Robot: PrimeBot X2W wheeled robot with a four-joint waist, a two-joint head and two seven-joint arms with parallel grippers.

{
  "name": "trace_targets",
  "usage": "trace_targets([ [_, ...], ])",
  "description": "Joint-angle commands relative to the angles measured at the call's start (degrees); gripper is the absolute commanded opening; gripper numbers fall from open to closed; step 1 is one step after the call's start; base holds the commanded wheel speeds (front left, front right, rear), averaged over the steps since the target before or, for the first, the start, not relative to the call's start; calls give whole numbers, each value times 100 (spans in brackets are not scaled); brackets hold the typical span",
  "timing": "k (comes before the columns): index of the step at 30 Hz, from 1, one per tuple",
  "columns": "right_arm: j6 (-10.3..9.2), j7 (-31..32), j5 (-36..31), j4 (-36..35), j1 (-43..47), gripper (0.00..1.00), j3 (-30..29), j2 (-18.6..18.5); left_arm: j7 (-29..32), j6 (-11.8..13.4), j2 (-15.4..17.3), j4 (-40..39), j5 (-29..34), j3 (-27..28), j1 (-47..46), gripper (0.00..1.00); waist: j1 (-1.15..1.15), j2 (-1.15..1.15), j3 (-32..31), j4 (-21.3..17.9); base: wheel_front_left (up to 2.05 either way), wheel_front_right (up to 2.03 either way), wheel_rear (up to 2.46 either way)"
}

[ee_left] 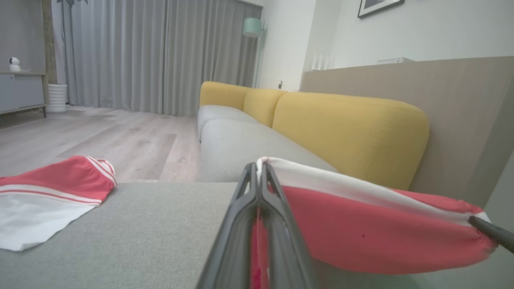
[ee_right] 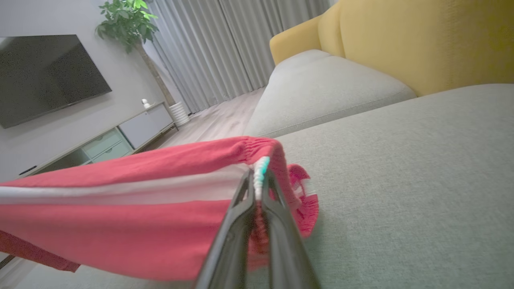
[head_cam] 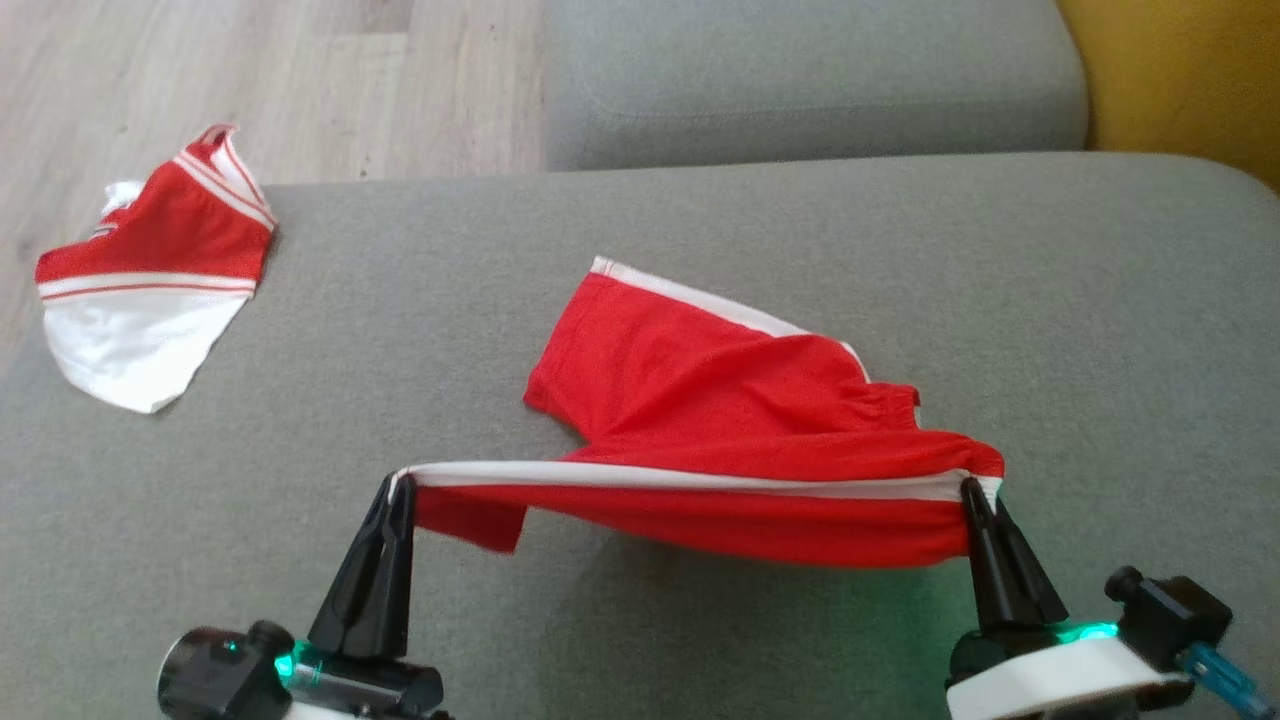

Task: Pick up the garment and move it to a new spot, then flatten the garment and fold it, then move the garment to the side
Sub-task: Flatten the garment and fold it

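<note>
The garment [head_cam: 700, 390] is a pair of red shorts with a white side stripe, lying across the middle of the grey sofa seat [head_cam: 700, 220]. Its near edge is lifted and stretched taut between my two grippers. My left gripper [head_cam: 400, 485] is shut on the garment's left corner. My right gripper [head_cam: 972, 488] is shut on the right corner, at the gathered waistband. In the left wrist view the garment [ee_left: 361, 233] hangs to the right of my closed left gripper [ee_left: 259, 168]. In the right wrist view the garment [ee_right: 120, 208] stretches left from my closed right gripper [ee_right: 259, 176].
A second red and white piece of clothing [head_cam: 150, 280] lies at the seat's far left corner, partly over the edge. Wooden floor [head_cam: 200, 70] lies beyond. Another grey cushion [head_cam: 800, 80] and a yellow backrest [head_cam: 1180, 70] stand at the back right.
</note>
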Motion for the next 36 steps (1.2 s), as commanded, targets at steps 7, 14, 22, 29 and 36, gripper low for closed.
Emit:
trace_targets([
  [7, -4, 176, -29, -97, -402, 0, 105, -30, 108, -234, 133, 461, -201, 112, -779, 0, 3, -1, 167, -127, 0, 0, 0],
  [14, -4, 146, -40, 516, -1219, 0, -12, -30, 177, -488, 162, 1906, -272, -123, -2302, 0, 3, -1, 813, -267, 0, 0, 0],
  [22, -4, -52, -22, 1404, -2439, 0, 75, -30, 167, -576, 133, 3527, -326, -403, -4138, 0, 3, -1, 1707, -508, 0, 0, 0],
  [29, -4, -366, 23, 2252, -3288, 0, 279, -30, 56, -594, -39, 5073, -442, -803, -5543, 0, 3, -1, 2216, -624, 0, 0, 0],
  [36, -4, -513, 59, 2683, -3677, 0, 352, -30, -223, -595, -213, 6044, -563, -1133, -6238, 0, 3, -1, 2367, -701, 0, 0, 0],
])
